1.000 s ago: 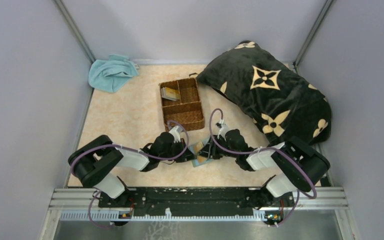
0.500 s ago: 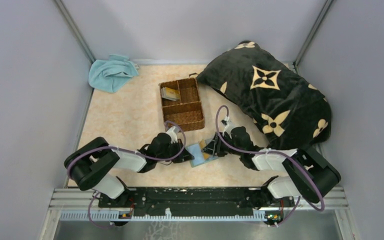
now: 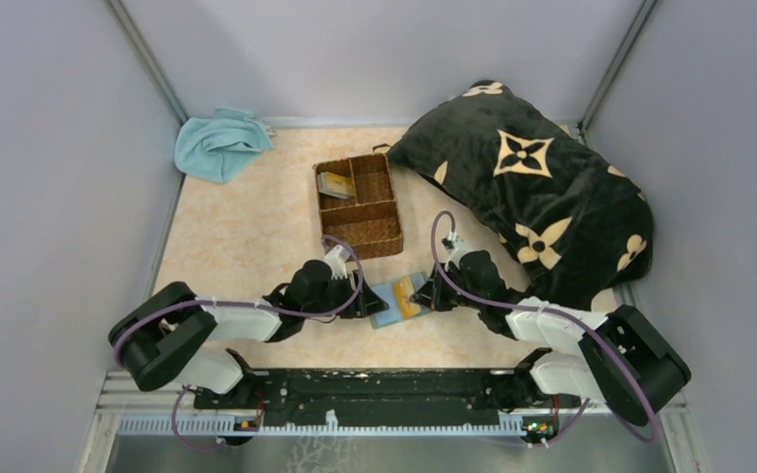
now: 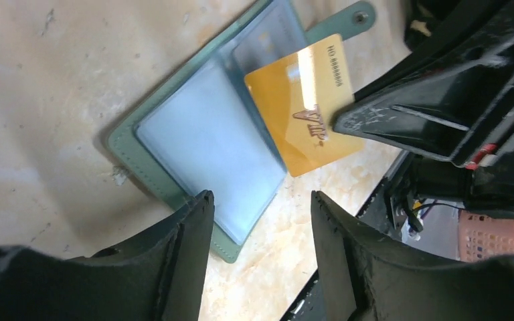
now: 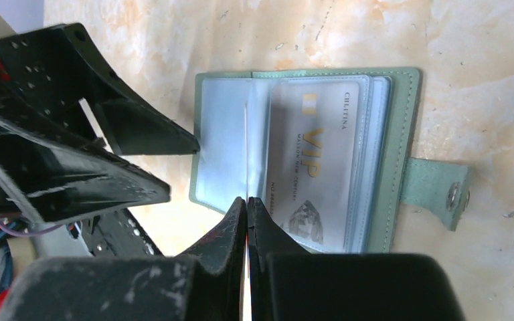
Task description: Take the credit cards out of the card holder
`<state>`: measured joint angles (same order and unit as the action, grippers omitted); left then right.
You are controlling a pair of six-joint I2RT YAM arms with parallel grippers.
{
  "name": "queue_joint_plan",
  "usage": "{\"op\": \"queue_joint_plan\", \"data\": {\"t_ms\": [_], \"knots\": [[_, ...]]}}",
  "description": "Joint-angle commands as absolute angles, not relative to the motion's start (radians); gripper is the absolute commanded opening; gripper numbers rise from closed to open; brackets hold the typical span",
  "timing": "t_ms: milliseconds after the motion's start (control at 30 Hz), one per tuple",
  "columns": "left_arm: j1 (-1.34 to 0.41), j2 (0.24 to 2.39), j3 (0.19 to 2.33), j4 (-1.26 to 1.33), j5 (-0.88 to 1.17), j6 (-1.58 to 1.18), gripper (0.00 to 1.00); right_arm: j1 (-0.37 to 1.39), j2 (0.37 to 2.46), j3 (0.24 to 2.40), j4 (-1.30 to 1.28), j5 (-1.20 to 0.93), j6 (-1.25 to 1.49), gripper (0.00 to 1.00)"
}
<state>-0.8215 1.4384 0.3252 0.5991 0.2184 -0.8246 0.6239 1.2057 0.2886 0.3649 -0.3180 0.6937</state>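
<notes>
The card holder (image 4: 174, 144) lies open on the table, grey-green with pale blue pockets; it also shows in the top view (image 3: 390, 302). A tan-gold credit card (image 4: 304, 100) sticks out of it at an angle, and my right gripper (image 5: 247, 199) is shut on it, so the card is seen edge-on there. A grey VIP credit card (image 5: 314, 167) sits in a pocket of the card holder (image 5: 401, 134). My left gripper (image 4: 261, 204) stands open over the holder's near corner, gripping nothing. From above, the left gripper (image 3: 367, 301) and right gripper (image 3: 426, 293) flank the holder.
A brown wicker basket (image 3: 395, 212) with three compartments stands just beyond the grippers, a small stack (image 3: 335, 184) in its back left part. A light-blue towel (image 3: 219, 143) lies at the back left. A big black patterned pillow (image 3: 532, 187) fills the back right.
My left gripper has opened and let go of the card holder, which now lies flat. My right gripper has shut on the gold card. Both arms have spread wider over the table.
</notes>
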Motion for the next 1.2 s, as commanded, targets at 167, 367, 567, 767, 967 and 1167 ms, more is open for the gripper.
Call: {"op": "queue_joint_plan", "data": {"t_ms": [167, 367, 567, 767, 967, 1167], "knots": [[-0.809, 1.254, 0.352, 0.486, 0.211, -0.595, 0.61, 0.611, 1.084, 0.329, 0.31, -0.538, 0.532, 0.0], [-0.802, 1.193, 0.366, 0.56, 0.484, -0.457, 0.6, 0.612, 1.116, 0.272, 0.544, -0.822, 0.605, 0.0], [-0.802, 1.17, 0.372, 0.579, 0.656, -0.405, 0.6, 0.612, 1.11, 0.26, 0.63, -0.887, 0.657, 0.0], [-0.802, 1.204, 0.392, 0.604, 0.77, -0.398, 0.23, 0.614, 1.16, 0.261, 0.67, -0.894, 0.668, 0.0], [-0.802, 1.188, 0.403, 0.546, 0.747, -0.367, 0.0, 0.614, 1.14, 0.278, 0.627, -0.871, 0.647, 0.0], [-0.8, 1.12, 0.419, 0.45, 0.448, -0.403, 0.0, 0.612, 1.026, 0.265, 0.545, -0.626, 0.649, 0.46]]}}
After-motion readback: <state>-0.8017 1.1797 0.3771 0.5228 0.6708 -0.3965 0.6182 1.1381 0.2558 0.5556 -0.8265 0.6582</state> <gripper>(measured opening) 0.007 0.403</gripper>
